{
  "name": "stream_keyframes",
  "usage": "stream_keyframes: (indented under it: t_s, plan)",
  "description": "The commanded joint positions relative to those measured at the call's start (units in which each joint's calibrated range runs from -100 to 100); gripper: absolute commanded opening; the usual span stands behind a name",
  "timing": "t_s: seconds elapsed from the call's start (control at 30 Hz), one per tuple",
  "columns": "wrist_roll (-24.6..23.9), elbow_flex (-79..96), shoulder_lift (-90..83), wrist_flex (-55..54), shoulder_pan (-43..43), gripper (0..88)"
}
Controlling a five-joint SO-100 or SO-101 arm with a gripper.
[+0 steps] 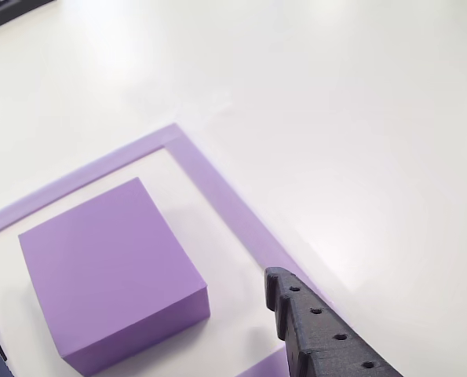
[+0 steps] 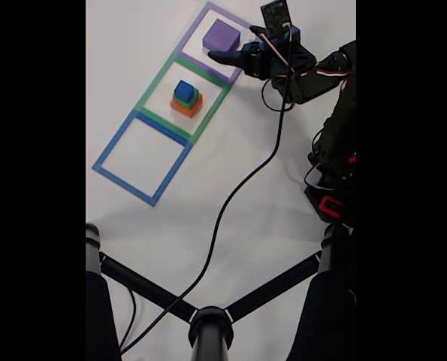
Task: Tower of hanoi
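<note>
White tabletop carries three flat square outlines. Largest matte purple cube (image 2: 221, 35) sits inside the far purple outline (image 2: 195, 28); black gripper (image 2: 217, 56), fingers spread, just beside it. Centre fingers astride cube before closing. Smaller cubes (image 2: 185, 98) stacked in green outline (image 2: 158, 80).

Bright even light, soft glare on the white table (image 1: 359, 118), faint shadows, black side bars in the fixed view.

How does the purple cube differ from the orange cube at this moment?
The purple cube stands alone with a bare top; the orange cube carries the green cube and blue cube. Purple sits inside the purple outline, orange inside the green outline. The gripper is beside purple, away from orange. Both rest flat on the table.
</note>
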Motion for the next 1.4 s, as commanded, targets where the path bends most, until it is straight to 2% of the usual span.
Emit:
stream_keyframes:
  t_s: [0.0,0.43,0.73,1.07,1.37]
  plan:
    - [0.99,-3.42,2.45,-4.21,-1.81,43.0]
    - [0.99,-7.33,7.82,-7.37,-3.71,42.5]
    - [0.99,-7.51,9.02,-7.78,-3.18,37.8]
    - [0.99,-7.05,9.98,-8.26,-3.33,36.5]
    - [0.99,-7.05,11.26,-9.07,-3.56,29.3]
